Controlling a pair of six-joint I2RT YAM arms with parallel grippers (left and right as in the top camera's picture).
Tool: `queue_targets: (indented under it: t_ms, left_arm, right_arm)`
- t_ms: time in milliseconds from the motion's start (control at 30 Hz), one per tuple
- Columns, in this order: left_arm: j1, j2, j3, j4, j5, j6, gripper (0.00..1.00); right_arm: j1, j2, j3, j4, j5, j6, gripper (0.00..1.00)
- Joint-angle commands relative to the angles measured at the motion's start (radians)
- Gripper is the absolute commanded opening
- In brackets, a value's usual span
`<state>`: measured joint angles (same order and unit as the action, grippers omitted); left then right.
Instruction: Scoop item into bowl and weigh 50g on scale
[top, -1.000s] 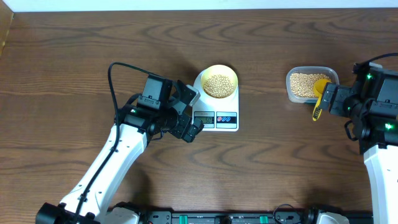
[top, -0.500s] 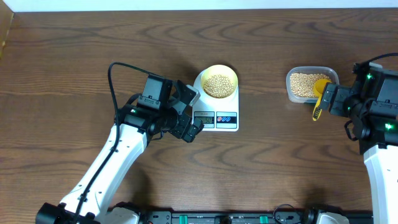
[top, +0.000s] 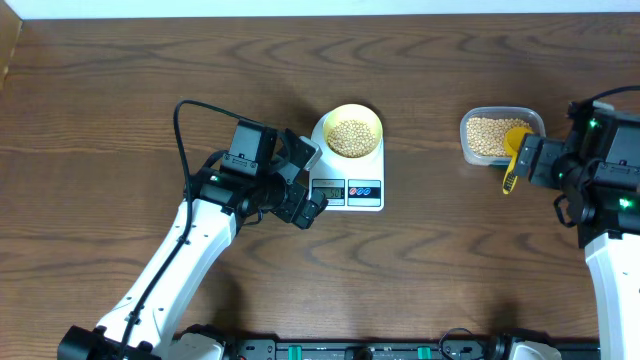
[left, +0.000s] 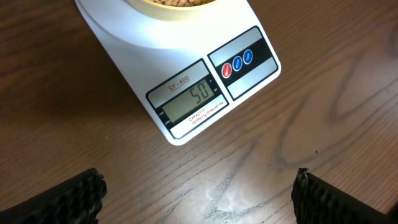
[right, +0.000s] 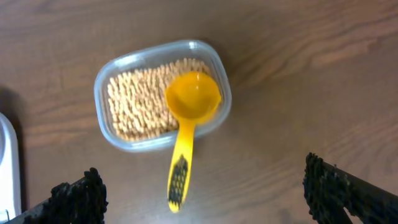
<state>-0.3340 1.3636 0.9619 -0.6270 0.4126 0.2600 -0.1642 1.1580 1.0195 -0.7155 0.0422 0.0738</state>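
Observation:
The white scale (top: 345, 190) sits mid-table with the pale-yellow bowl (top: 375, 119) on it, holding tan beans (top: 352, 137). My left gripper (top: 309, 182) hangs open just left of the scale's front. In the left wrist view its fingers straddle bare wood (left: 199, 186) below the scale (left: 137, 50), whose display (left: 189, 99) reads 50. The bowl's edge (left: 174, 5) shows at the top. My right gripper (top: 528, 162) is open beside the yellow scoop (top: 515, 150). In the right wrist view the empty scoop (right: 191, 99) rests in the bean tub, its handle pointing toward the open gripper (right: 202, 182).
A clear plastic tub (right: 98, 93) of beans (right: 137, 102) stands at the right, also in the overhead view (top: 466, 135). The scale's corner (right: 6, 168) shows at the left of the right wrist view. Dark wooden table all around.

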Motion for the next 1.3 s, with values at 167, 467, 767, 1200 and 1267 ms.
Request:
queue_targets:
  t_ms: [167,467,767,1200,1267]
  left_arm:
    - [0.003,0.008,0.002,-0.001,-0.009,0.009,0.98]
    - [0.003,0.008,0.002,-0.001,-0.009,0.009,0.98]
    - [0.003,0.008,0.002,-0.001,-0.009,0.009,0.98]
    - [0.003,0.008,0.002,-0.001,-0.009,0.009,0.98]
    - [0.003,0.008,0.002,-0.001,-0.009,0.009,0.98]
  right_arm:
    - [0.018,-0.051,-0.001,-0.071,0.008,-0.011,0.99]
    - [0.164,-0.274,-0.018,-0.097,0.02,-0.012,0.99]
    - [0.265,-0.559,-0.365,0.191,0.041,-0.011,0.99]
    - [0.293,-0.777,-0.776,0.641,0.022,-0.008,0.99]
    - [0.297,-0.81,-0.813,0.672,0.007,-0.008,0.99]
